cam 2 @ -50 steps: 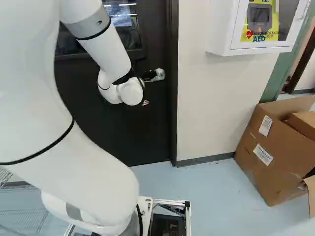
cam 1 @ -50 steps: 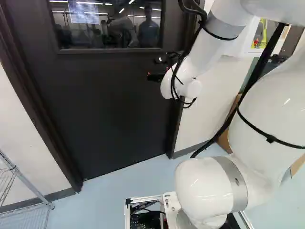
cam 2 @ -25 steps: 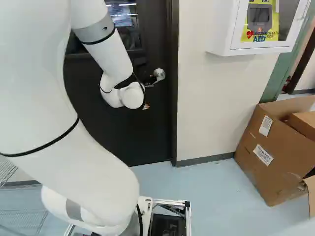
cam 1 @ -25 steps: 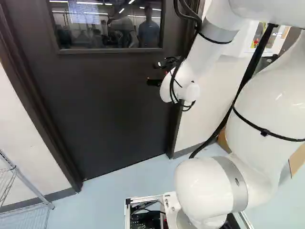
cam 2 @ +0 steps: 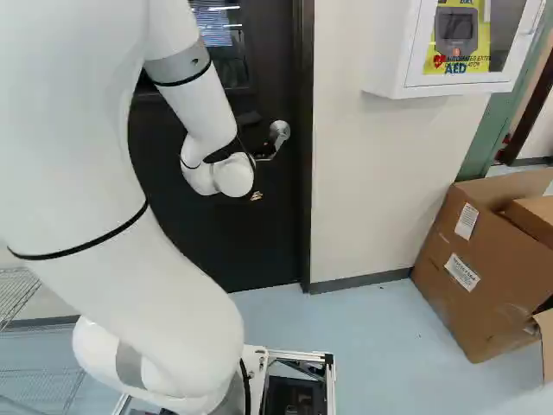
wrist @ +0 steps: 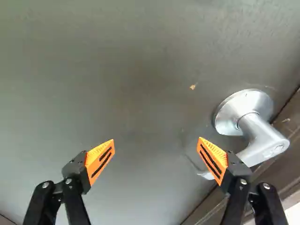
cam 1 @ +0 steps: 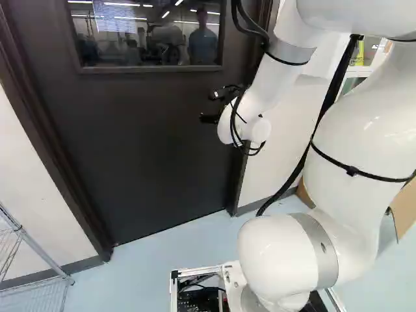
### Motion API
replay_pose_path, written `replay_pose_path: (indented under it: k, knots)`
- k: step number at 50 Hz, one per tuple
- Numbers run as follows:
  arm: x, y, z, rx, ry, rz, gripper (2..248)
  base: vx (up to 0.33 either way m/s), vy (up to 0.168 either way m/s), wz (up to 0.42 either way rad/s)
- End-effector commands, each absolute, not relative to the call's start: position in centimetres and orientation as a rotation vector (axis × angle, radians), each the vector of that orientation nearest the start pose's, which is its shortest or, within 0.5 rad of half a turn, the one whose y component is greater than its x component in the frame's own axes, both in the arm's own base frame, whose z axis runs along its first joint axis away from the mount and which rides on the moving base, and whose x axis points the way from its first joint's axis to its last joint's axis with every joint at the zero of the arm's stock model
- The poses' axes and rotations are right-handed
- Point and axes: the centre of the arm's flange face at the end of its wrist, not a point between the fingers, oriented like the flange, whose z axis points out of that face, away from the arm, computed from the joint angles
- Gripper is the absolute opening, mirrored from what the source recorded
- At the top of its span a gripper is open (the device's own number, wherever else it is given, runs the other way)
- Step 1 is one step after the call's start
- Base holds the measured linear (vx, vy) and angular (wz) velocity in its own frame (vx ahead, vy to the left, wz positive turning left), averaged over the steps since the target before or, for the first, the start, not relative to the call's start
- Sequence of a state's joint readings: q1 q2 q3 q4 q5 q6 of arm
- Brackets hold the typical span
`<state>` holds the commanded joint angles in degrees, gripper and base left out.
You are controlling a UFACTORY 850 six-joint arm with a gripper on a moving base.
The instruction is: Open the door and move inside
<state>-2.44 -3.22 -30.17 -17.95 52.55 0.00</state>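
Observation:
The dark door [cam 1: 149, 149] stands closed in its frame. In the left base view my gripper [cam 1: 212, 109] is close in front of it, below the window. The silver lever handle [cam 2: 278, 143] shows just beyond my wrist in the right base view. Seen from the wrist, my gripper [wrist: 157, 161] is open, with only the door's surface beyond its gap. The handle [wrist: 260, 136] lies off to one side, outside that gap. Its lever runs behind one finger [wrist: 213, 161], and its tip peeks out past the pad. Contact between finger and lever cannot be told.
The door frame [cam 2: 304, 173] runs close beside the handle. A white wall cabinet [cam 2: 393, 52] hangs right of the door. Cardboard boxes [cam 2: 484, 268] stand on the floor at the right. A wire rack [cam 1: 32, 250] stands at the left of the left base view.
The arm has swung a little, its upper part leftward in the left base view and rightward in the right one. The wrist has shifted slightly and lower, uncovering more handle. The base has stayed put.

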Motion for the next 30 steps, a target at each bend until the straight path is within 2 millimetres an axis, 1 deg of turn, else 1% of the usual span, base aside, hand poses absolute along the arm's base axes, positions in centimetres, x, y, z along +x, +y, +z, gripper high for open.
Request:
replay_pose_path:
  k: [16,30]
  knots:
    - [44.0,0.2,40.7,-2.398,-0.413,-1.913,247,0.000,0.000,0.000]
    - [46.6,0.0,39.1,-2.419,-0.415,-1.878,247,0.000,0.000,0.000]
